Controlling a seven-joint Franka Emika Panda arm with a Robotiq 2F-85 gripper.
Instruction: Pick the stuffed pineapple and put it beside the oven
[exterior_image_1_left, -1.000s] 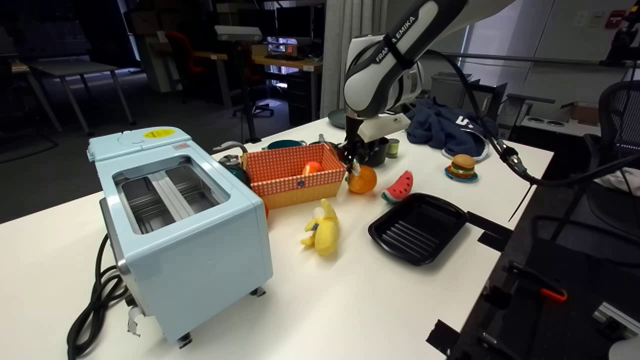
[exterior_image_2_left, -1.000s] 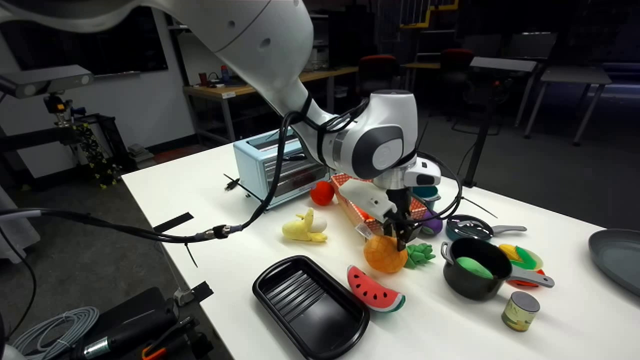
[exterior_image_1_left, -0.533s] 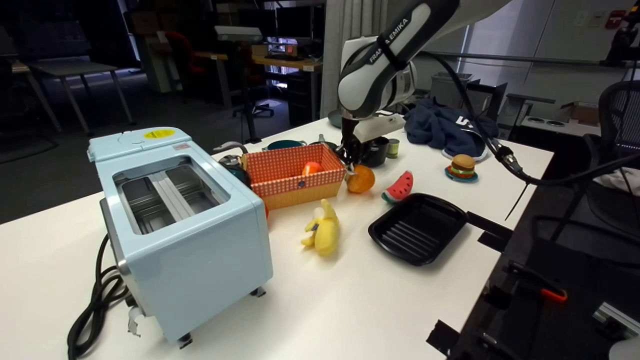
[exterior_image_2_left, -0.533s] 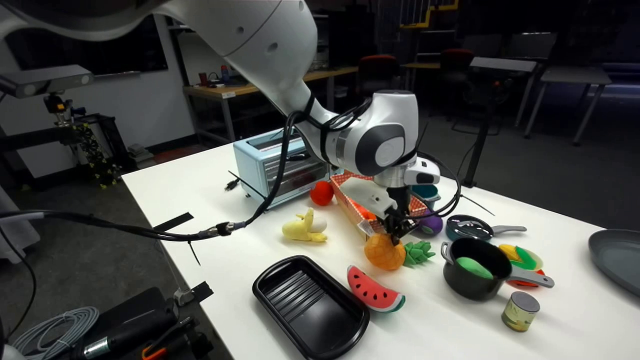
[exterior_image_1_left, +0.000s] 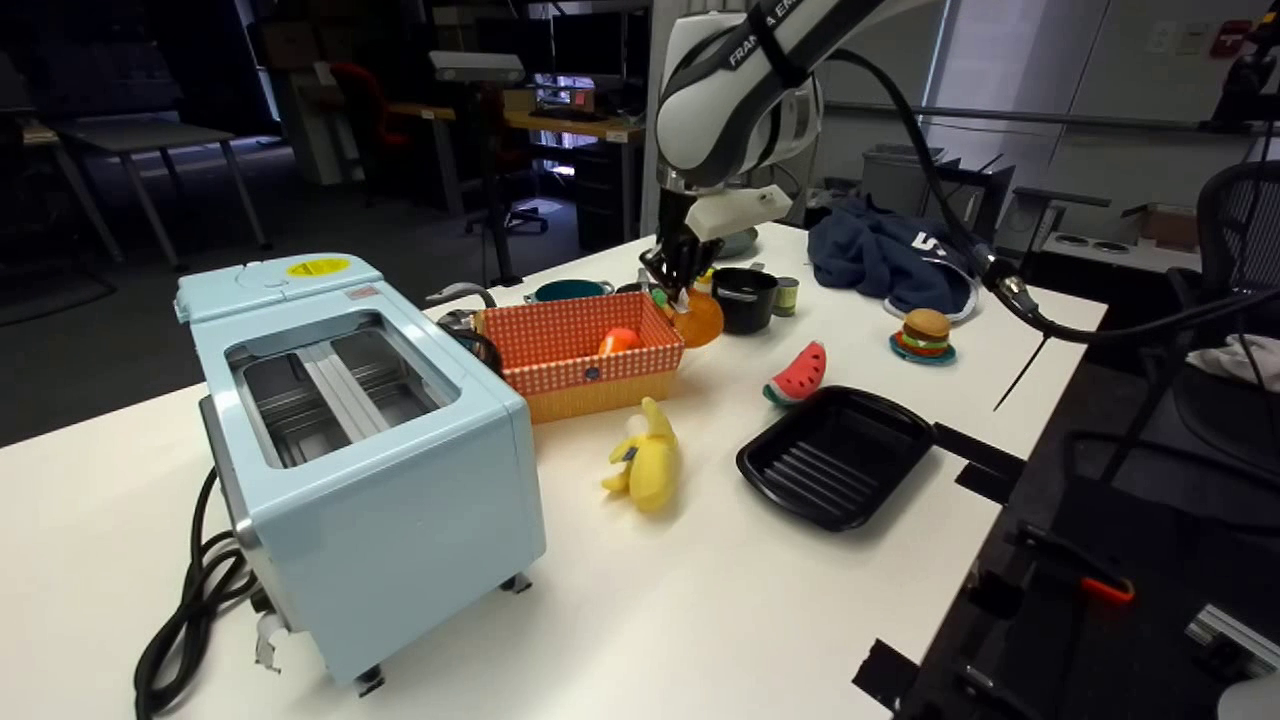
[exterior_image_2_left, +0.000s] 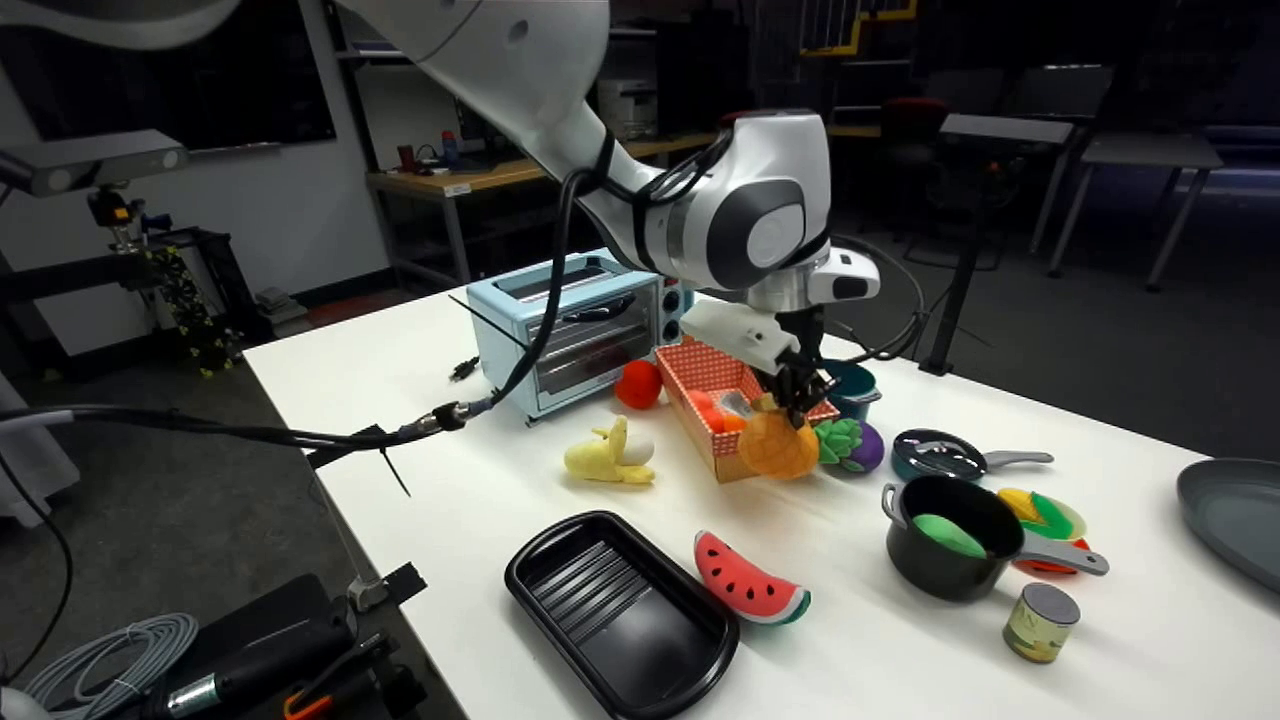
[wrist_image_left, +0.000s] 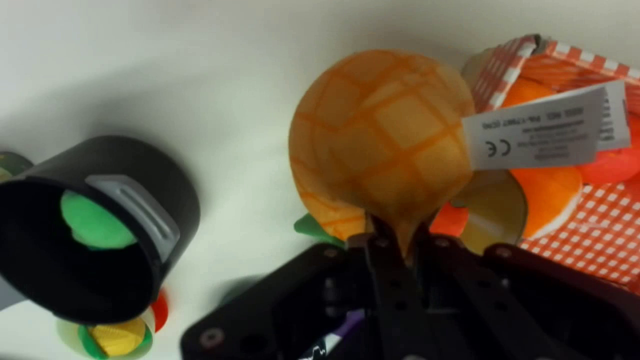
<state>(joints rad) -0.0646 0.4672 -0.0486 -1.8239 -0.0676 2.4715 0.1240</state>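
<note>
Robot arm (exterior_image_2_left: 520, 80) arches over the desk (exterior_image_1_left: 700, 620), wrist (exterior_image_2_left: 782, 290) bent downward, its fingers (wrist_image_left: 386, 270) pinching a fold of the stuffed pineapple (wrist_image_left: 380, 135), which hangs in the air just beside the checked basket (exterior_image_1_left: 600, 396), well apart from the blue oven (exterior_image_1_left: 390, 540).

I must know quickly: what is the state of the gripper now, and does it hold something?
Gripper: closed, holding the stuffed pineapple by a pinch of its orange body.
</note>
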